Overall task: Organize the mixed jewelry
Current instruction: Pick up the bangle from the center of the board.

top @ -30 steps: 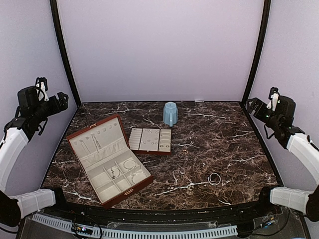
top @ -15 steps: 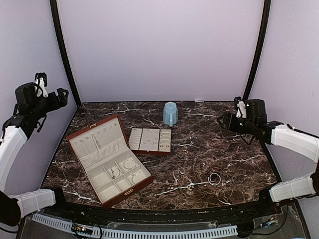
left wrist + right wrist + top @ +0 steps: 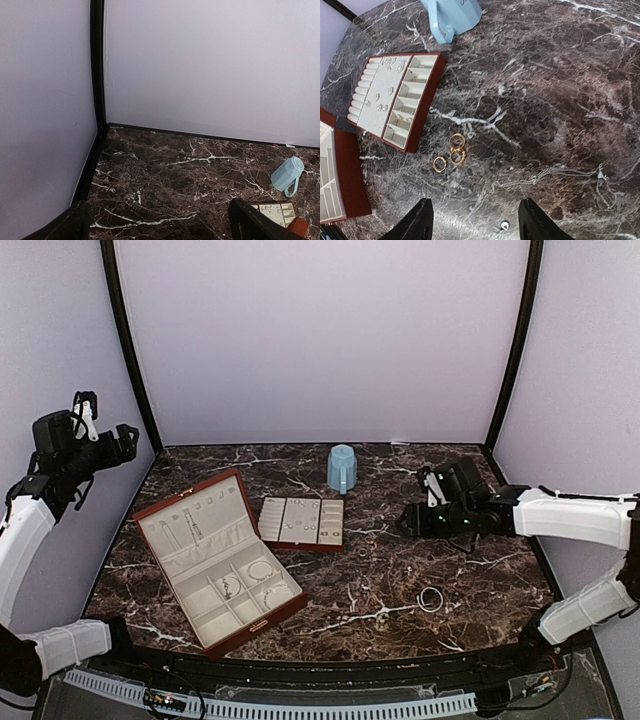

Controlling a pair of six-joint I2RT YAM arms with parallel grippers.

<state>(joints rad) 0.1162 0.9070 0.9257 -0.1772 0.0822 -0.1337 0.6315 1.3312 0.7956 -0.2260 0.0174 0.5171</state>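
Loose jewelry lies on the dark marble. Three small gold-toned rings sit close together beside the cream slotted tray. A thin silver chain trails right of them, and a tiny stud lies nearer my fingers. A larger bracelet hoop rests toward the front right. My right gripper hovers open above the marble just short of the rings and holds nothing; from above, the right gripper is right of the tray. My left gripper hangs high by the left wall, open and empty.
A reddish-brown box with cream lining lies open at front left, with a few pieces in its compartments. A light blue mug stands behind the tray. Black frame posts and pale walls close in both sides.
My right arm has swung in from the right wall toward the table's middle and come down low, and its jaws have narrowed somewhat. The left arm has barely shifted.
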